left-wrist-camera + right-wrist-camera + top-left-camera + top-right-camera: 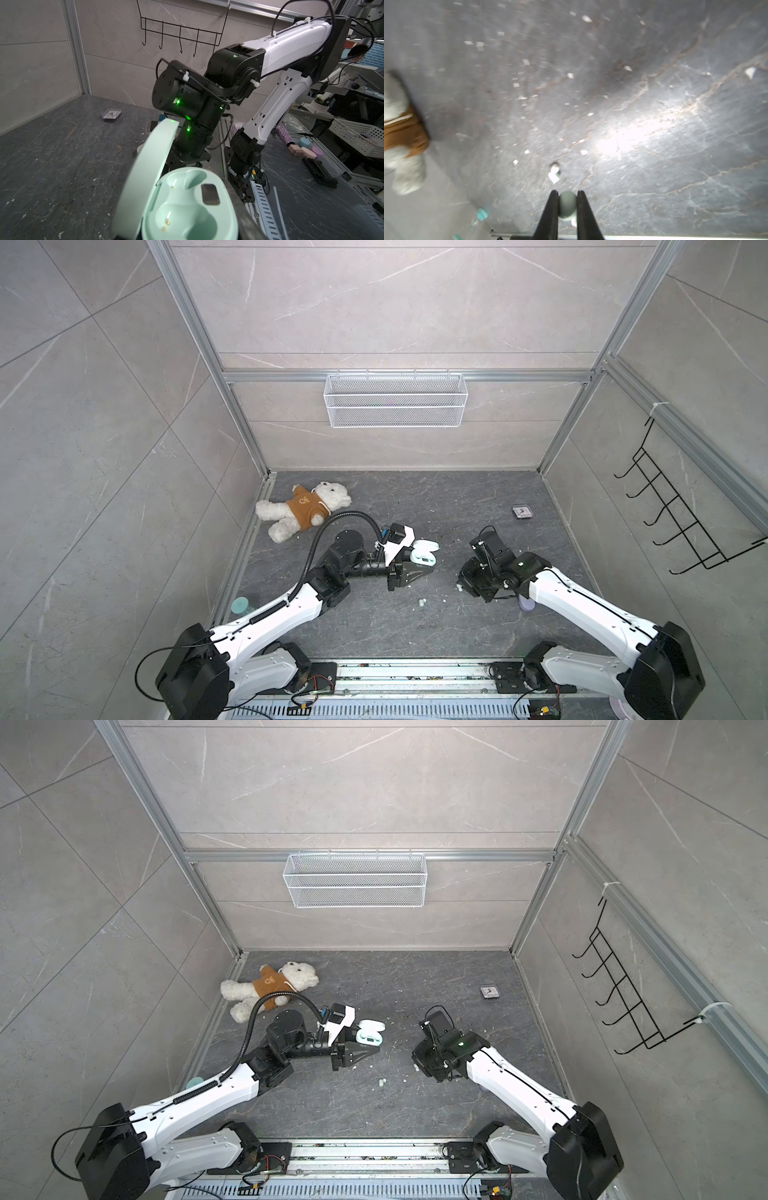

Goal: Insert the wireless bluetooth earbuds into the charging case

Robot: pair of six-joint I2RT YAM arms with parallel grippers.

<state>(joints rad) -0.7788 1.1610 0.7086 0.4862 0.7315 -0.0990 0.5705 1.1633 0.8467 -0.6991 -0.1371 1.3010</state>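
Mint-green and open, the charging case (187, 207) fills the close end of the left wrist view, its lid (149, 166) hinged up. Both moulded wells lie bare to view, with gold contact pins showing and a small dark panel beside them. The left gripper (428, 568) is clenched on the case, holding it just left of the middle of the dark stone table (457, 497).

Well to the right of the case, the right gripper (568, 192) is clamped on a pale mint earbud (566, 204), which is wedged between its two black fingers. That wrist view is a little blurred, but I can tell that the bud is clear of the table.

A loose earbud (422, 602), pale and tiny, lies on the table between the two grippers and nearer than either. White crumbs lie scattered around it.

Farther out, a teddy bear (303, 508) in a brown shirt lies at the far left. A small clear box (523, 512) with something dark inside sits at the far right. A white wire basket (395, 400) hangs on the far wall, with only the wall tiles showing through its mesh. A black hook rack (681, 506) hangs on the right wall.
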